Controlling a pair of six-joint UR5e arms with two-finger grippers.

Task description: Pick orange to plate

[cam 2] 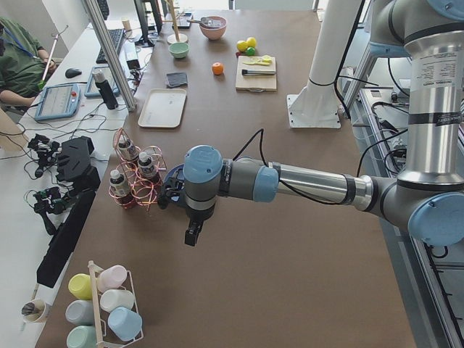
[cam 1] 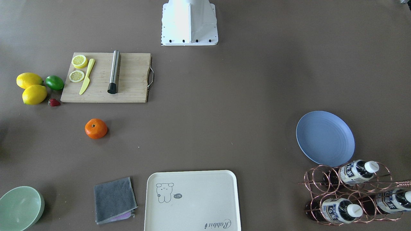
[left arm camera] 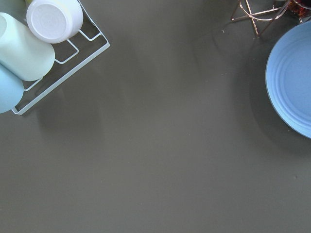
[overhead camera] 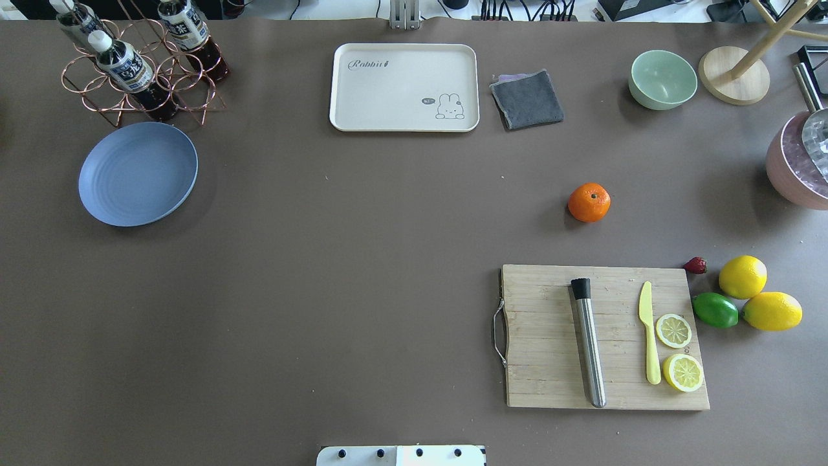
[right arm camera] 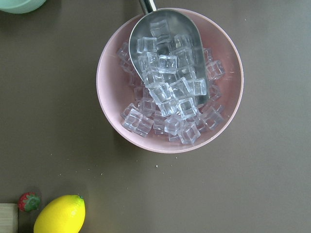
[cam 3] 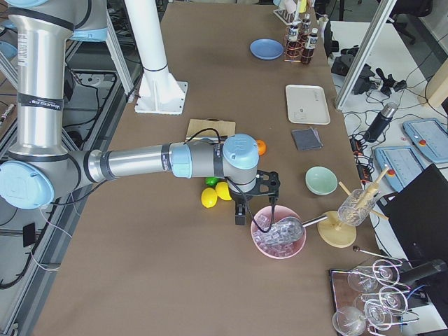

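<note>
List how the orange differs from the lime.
The orange is bright orange and near-round; the lime is green and more oval. The orange sits alone on the bare table; the lime lies close against two lemons beside the cutting board. Both are whole citrus fruits resting on the table, neither held.

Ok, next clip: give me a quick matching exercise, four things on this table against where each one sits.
Things:
1. orange
2. plate
3. yellow knife
4. scoop

Places:
a. lying on the cutting board
b. near the bottles
c. in the pink bowl, among ice cubes
d. alone on the bare table, apart from the board

Pairs: 1-d, 2-b, 3-a, 4-c
</note>
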